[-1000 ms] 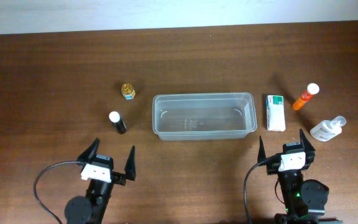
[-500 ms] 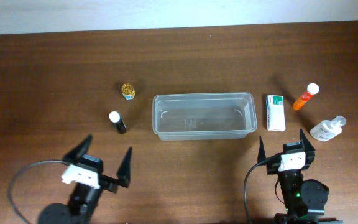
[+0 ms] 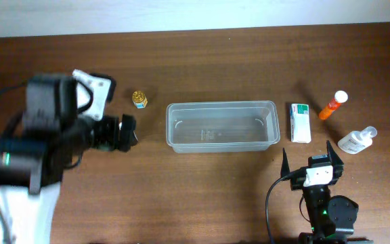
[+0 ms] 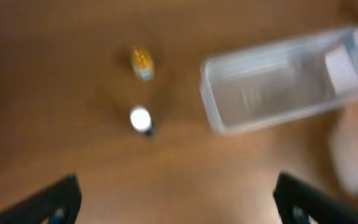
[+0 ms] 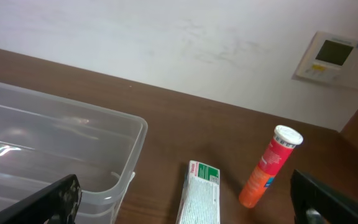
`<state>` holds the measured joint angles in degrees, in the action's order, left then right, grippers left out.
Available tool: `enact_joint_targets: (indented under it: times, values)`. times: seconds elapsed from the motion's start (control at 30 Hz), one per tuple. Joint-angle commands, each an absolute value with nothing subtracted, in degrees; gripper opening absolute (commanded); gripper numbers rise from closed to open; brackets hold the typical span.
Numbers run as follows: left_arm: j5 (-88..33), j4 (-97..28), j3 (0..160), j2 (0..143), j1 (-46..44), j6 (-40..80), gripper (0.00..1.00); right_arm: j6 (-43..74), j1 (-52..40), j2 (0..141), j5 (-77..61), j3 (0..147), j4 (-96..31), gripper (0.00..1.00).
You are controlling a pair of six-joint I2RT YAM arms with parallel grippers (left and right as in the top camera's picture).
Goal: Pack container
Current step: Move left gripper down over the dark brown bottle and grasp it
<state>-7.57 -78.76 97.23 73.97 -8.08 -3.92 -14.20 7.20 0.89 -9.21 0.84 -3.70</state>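
- Container (image 3: 222, 133): clear tub at the middle of the counter (image 3: 202, 61), long sides parallel to the far edge.
- Left gripper (image 4: 176, 179): fingers spread wide, gripping nothing, high over the counter's left half. The wrist view is blurred.
- Right gripper (image 3: 308, 156): fingers apart, gripping nothing, near the front edge, towards the right.
- Left of the tub: 1 gold-capped jar (image 3: 139, 99) and 1 dark bottle with a white cap (image 4: 140, 118), standing apart.
- Right of the tub: 1 white-and-green box (image 3: 300, 122) just beside its end, then 1 orange tube (image 3: 333, 105) and 1 clear bottle (image 3: 356, 140) nearer the right edge.
- Labels: the print on the box is too small to read, and no brand is legible on any item.
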Motion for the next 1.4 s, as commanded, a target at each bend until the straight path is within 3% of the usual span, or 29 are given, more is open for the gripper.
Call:
enact_joint_targets:
  times: [0.0, 0.3, 0.5, 0.63, 1.37]
  values:
    - [-10.9, -81.8, 102.6, 79.7, -8.2, -4.8, 0.99, -14.4, 7.5, 0.4, -10.1, 0.4, -3.8, 0.98]
    - [-10.7, -81.5, 102.5, 89.2, -8.2, -3.6, 0.99, -14.4, 7.5, 0.4, -10.1, 0.4, -3.8, 0.98]
    - [-0.7, -81.7, 101.6, 94.1, -8.2, 14.4, 1.00, -14.4, 7.5, 0.4, -10.1, 0.4, -3.8, 0.98]
    - [3.9, -81.3, 99.7, 96.3, -8.2, 20.2, 0.99, -14.3, 7.5, 0.4, -10.1, 0.4, -3.8, 0.98]
    - [3.9, -62.7, 82.3, 101.6, -8.1, 21.8, 0.99, -14.4, 7.5, 0.4, -10.1, 0.4, -3.8, 0.98]
